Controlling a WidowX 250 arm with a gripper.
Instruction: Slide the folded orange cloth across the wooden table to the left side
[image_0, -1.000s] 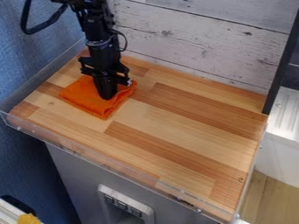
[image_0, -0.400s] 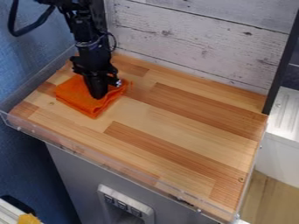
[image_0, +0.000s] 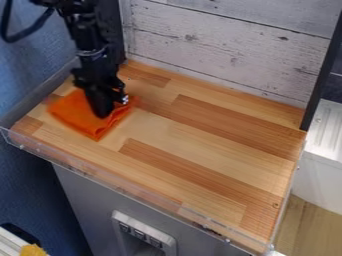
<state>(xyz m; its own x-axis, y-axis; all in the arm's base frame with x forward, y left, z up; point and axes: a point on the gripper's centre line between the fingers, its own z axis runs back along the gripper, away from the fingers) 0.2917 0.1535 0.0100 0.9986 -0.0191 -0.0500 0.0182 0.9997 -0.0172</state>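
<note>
The black gripper (image_0: 102, 112) points down at the left part of the wooden tabletop (image_0: 200, 145), its tip against an orange cloth (image_0: 79, 116). The cloth is folded into a rough square and lies flat on the wood, with a slightly raised fold to the right of the gripper. The gripper covers the cloth's middle and part of its back edge.
A low clear rail (image_0: 100, 176) runs along the table's front edge. Behind stands a whitewashed plank wall (image_0: 227, 47), with a black post (image_0: 322, 70) at the right. Blue fabric (image_0: 30, 75) hangs at the left.
The gripper has moved left across the tabletop, and the orange cloth has slid left along with it.
</note>
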